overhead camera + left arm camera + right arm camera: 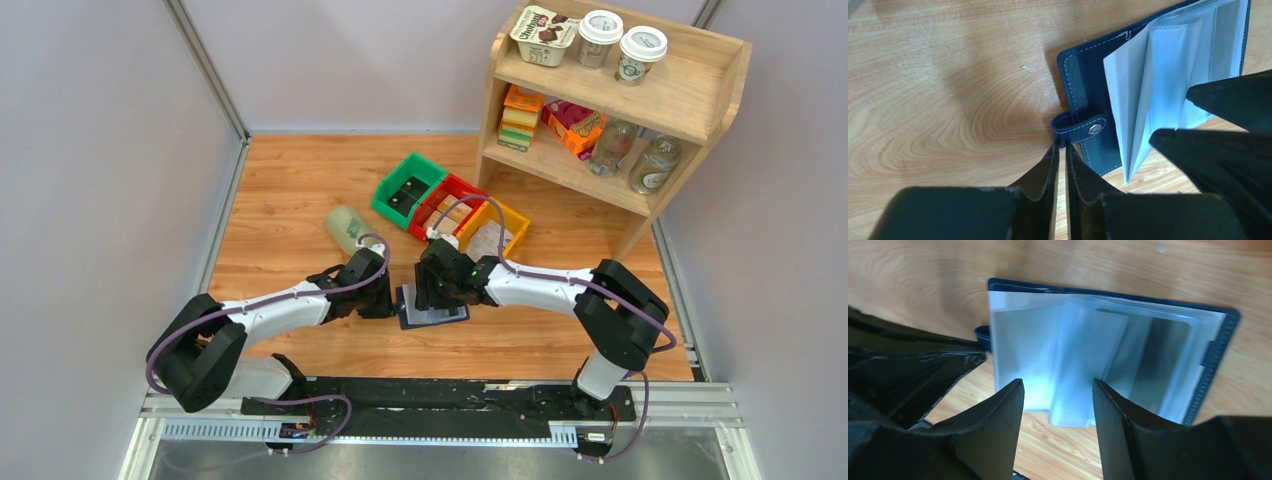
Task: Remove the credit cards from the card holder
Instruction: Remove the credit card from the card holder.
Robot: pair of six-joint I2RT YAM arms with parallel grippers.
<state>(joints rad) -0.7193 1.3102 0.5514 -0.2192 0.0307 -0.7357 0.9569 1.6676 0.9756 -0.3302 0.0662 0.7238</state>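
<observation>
Card holder [436,316], one, lay open on the wooden counter [280,190] at front middle, between the two arms. Left fingers [393,303] were at its left edge, right fingers [437,298] over its top. Behind were three bins, green [408,188], red [448,203] and yellow [497,226], one pale bottle [347,228] on its side, and one wooden shelf [700,95].

Left wrist: left fingers were nearly closed, with a thin slit showing counter through it. Their tips met the end of the single snap tab [1079,127]; couldn't tell if they pinched it. The navy cover lay flat and the clear sleeves [1168,75] fanned upward, at least four leaves. Right fingers showed dark at the right, over the sleeves.

Right wrist: right fingers were wide apart, gripping nothing, and one curled sleeve's lower edge sat between the tips. Credit cards couldn't be told apart from the sleeves, so no count.
</observation>
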